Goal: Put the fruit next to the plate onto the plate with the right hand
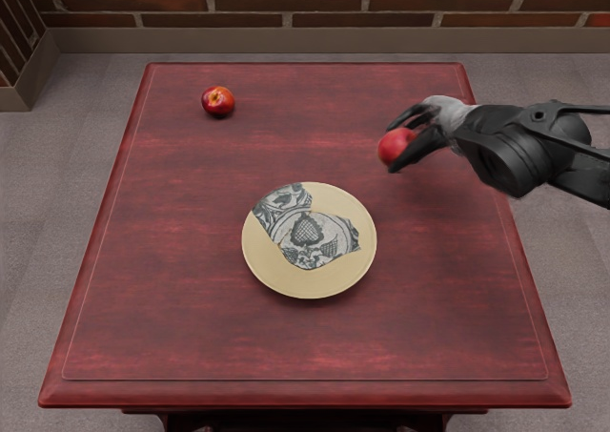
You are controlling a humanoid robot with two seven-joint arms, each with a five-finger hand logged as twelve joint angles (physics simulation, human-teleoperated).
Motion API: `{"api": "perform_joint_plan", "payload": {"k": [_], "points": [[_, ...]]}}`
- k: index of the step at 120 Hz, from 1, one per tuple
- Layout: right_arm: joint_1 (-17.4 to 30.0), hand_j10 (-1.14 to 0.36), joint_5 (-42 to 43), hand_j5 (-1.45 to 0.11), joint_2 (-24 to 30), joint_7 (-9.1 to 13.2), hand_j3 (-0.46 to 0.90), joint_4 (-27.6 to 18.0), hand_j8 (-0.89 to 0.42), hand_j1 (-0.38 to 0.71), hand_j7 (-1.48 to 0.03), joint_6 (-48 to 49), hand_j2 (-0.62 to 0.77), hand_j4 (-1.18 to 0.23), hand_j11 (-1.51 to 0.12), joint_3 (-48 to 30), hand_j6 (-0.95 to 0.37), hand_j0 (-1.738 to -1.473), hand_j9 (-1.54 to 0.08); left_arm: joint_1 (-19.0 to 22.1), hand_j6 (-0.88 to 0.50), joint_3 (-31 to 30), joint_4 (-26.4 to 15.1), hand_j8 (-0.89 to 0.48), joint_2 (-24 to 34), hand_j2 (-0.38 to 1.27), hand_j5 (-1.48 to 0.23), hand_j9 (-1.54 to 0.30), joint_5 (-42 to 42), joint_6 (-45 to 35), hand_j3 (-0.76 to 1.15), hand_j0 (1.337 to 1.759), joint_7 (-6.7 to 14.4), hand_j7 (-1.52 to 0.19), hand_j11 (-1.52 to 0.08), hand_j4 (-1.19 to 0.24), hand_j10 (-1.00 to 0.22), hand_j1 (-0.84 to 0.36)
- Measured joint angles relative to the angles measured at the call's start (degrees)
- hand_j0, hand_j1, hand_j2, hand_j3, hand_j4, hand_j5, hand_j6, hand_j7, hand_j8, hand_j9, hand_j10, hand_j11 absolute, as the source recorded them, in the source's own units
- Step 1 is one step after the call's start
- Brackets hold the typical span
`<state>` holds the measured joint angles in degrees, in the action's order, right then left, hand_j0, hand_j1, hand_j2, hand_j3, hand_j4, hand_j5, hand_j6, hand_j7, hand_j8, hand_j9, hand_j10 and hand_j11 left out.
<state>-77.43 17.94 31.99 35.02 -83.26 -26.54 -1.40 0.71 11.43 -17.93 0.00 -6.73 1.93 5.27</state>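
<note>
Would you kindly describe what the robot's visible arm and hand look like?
The right arm is a bulky, dark grey, rounded shell with thin black struts along its top. A light grey wrist section joins it to the right hand, whose slim fingers are black. No markings show.

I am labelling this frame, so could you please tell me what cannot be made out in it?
All in the head view:
The fruit is half covered by fingers of the right hand, so its kind is unclear.
The right arm is cut off by the right edge.
The left hand is out of view.
The legs of the table are cut off by the bottom edge.
</note>
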Motion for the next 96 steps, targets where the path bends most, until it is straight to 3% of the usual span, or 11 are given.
{"api": "perform_joint_plan", "payload": {"k": [12,31,55,65,74,86,96], "points": [[5.2,-0.66,-0.1,-1.21,-3.7,0.0,0.0,-0.1,-0.27,0.32,-1.11,4.8,0.34,-0.49,-1.17,-8.7,-0.25,-1.652,-1.16,0.0,-0.01,0.0,0.0,-0.01,0.0,0.0,-0.01,-0.01,0.0,0.0,0.0,1.658,0.0,-0.01,-0.01,-0.01,-0.01,0.34],[12.5,-0.67,1.4,-1.24,-8.8,0.0,0.0,-0.1,-0.24,0.33,-1.12,6.8,0.35,-0.47,-1.21,-12.7,-0.22,-1.654,-1.2,0.0,-0.01,0.0,0.0,-0.01,0.0,0.0,-0.01,-0.01,0.0,0.0,0.0,1.658,0.0,-0.01,-0.01,-0.01,-0.01,0.34],[15.3,-0.72,2.8,-1.25,-10.2,0.0,0.0,-1.7,-0.21,0.37,-1.12,7.3,0.4,-0.43,-1.22,-14.0,-0.2,-1.655,-1.21,0.0,-0.01,0.0,0.0,-0.01,0.0,0.0,-0.01,-0.01,0.0,0.0,0.0,1.658,0.0,-0.01,-0.01,-0.01,-0.01,0.34],[15.4,-0.52,3.2,-0.87,-9.4,0.0,0.0,-2.3,-0.15,0.16,-0.78,7.1,0.27,-0.31,-0.85,-14.4,-0.15,-1.656,-0.83,0.2,-0.01,0.0,0.0,-0.01,0.0,0.0,-0.01,-0.01,0.0,0.0,0.0,1.658,0.0,-0.01,-0.01,-0.01,-0.01,0.34],[15.4,-0.37,3.2,-0.61,-6.8,0.0,0.0,-3.4,-0.11,0.01,-0.55,7.1,0.18,-0.22,-0.59,-16.0,-0.11,-1.657,-0.59,0.1,-0.01,0.0,0.0,-0.01,0.0,0.0,-0.01,-0.01,0.0,0.0,0.0,1.658,0.0,-0.01,-0.01,-0.01,-0.01,0.34],[15.4,-0.23,3.2,-0.38,-1.0,0.0,0.0,-5.7,-0.08,-0.12,-0.35,7.5,0.11,-0.14,-0.37,-19.0,-0.08,-1.657,-0.37,0.1,-0.01,0.0,0.0,-0.01,0.0,0.0,-0.01,-0.01,0.0,0.0,0.0,1.658,0.0,-0.01,-0.01,-0.01,-0.01,0.34],[16.1,-0.16,2.3,-0.26,7.5,0.0,0.0,-7.8,-0.06,-0.19,-0.24,11.5,0.07,-0.1,-0.26,-23.2,-0.06,-1.658,-0.25,0.0,-0.01,0.0,0.0,-0.01,0.0,0.0,-0.01,-0.01,0.0,0.0,0.0,1.658,0.0,-0.01,-0.01,-0.01,-0.01,0.34]]}}
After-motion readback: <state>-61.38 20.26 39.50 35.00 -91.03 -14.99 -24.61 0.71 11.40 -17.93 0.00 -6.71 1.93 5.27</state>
